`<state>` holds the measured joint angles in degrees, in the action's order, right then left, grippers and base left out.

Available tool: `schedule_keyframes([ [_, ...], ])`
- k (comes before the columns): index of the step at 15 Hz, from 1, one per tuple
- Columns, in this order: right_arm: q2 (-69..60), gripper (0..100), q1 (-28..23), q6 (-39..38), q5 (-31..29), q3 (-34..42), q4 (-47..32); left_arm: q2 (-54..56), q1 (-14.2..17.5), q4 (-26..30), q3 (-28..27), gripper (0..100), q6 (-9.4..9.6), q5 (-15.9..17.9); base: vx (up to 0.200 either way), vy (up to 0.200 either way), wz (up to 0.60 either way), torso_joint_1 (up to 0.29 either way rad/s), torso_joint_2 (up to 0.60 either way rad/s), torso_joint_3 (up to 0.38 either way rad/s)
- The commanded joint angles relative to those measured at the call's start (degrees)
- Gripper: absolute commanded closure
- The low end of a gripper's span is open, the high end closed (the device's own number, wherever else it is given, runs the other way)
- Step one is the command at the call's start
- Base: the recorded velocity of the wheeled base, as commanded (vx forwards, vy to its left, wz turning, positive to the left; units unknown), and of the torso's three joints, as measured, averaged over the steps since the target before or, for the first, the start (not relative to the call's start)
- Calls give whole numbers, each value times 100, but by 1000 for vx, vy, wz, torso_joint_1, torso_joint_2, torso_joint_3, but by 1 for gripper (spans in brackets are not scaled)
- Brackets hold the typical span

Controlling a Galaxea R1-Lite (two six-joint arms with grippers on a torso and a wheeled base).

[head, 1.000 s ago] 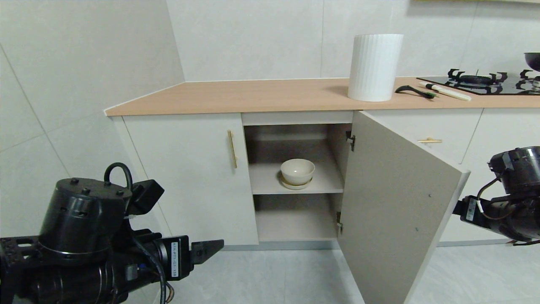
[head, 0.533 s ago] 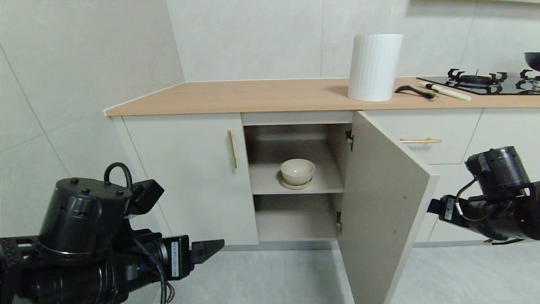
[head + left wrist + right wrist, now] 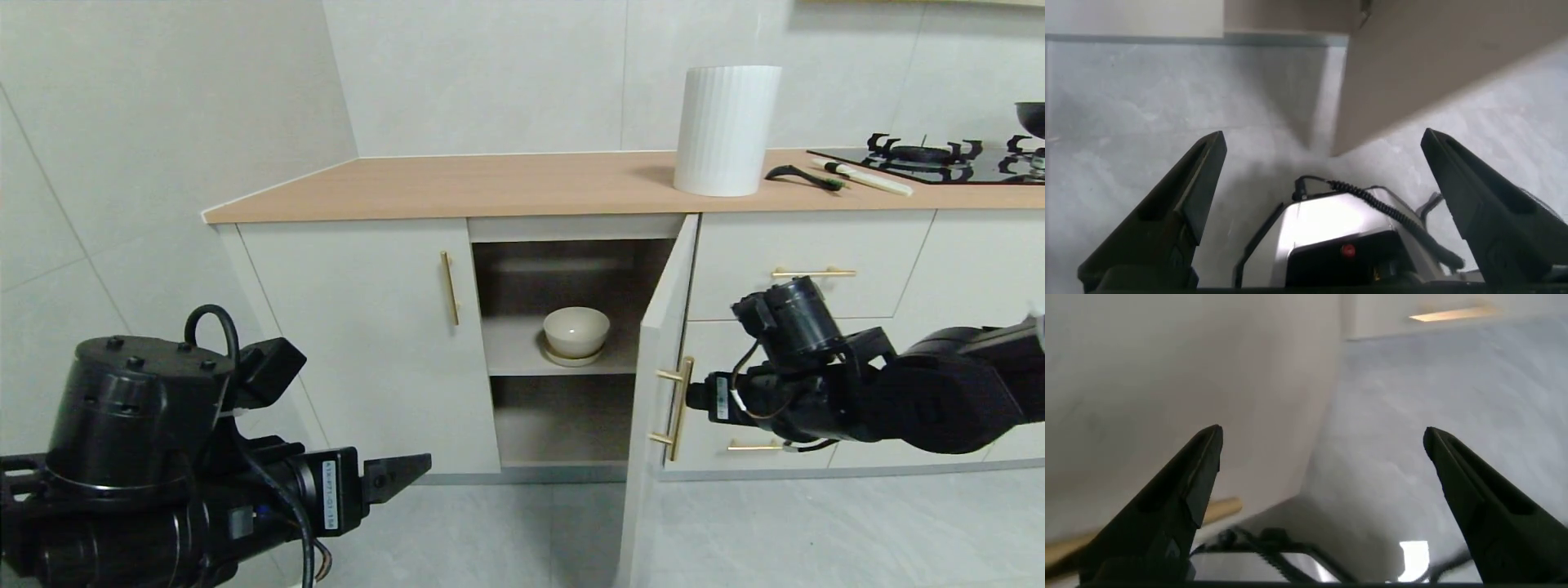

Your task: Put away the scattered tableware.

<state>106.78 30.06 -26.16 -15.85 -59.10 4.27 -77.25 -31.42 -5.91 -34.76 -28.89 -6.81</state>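
Cabinet door (image 3: 657, 392) has swung from wide open to roughly half shut. My right end effector (image 3: 1323, 437) is released and empty at its outer face. Left end effector (image 3: 1323, 147) is released, low. Bowl (image 3: 575, 329) sits on the cabinet shelf (image 3: 514, 347), so I'd say only closing remains.

— What colour is the bowl (image 3: 575, 329)?
— Plain cream, and its saucer (image 3: 571, 358) too.
— The table (image 3: 490, 186)?
— Light wood grain. The canister (image 3: 724, 131) is white with vertical ribs; the door handle (image 3: 676, 408) is gold.
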Motion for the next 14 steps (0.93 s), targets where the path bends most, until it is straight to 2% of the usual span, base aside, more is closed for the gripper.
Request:
schedule_keyframes([
  [1, 625, 0, 114, 217, 302, -620, 4, 131, -5, -6, -14, 0, -2, 5, 0, 0, 0, 0, 0, 0],
  [6, 1056, 0, 211, 146, 592, -1148, 92, 79, -5, -6, -14, 0, 33, 5, 0, 0, 0, 0, 0, 0],
  [14, 1741, 0, 175, -38, 556, -1209, 1296, 52, 4, 11, 4, 0, 42, -4, 0, 0, 0, 0, 0, 0],
])
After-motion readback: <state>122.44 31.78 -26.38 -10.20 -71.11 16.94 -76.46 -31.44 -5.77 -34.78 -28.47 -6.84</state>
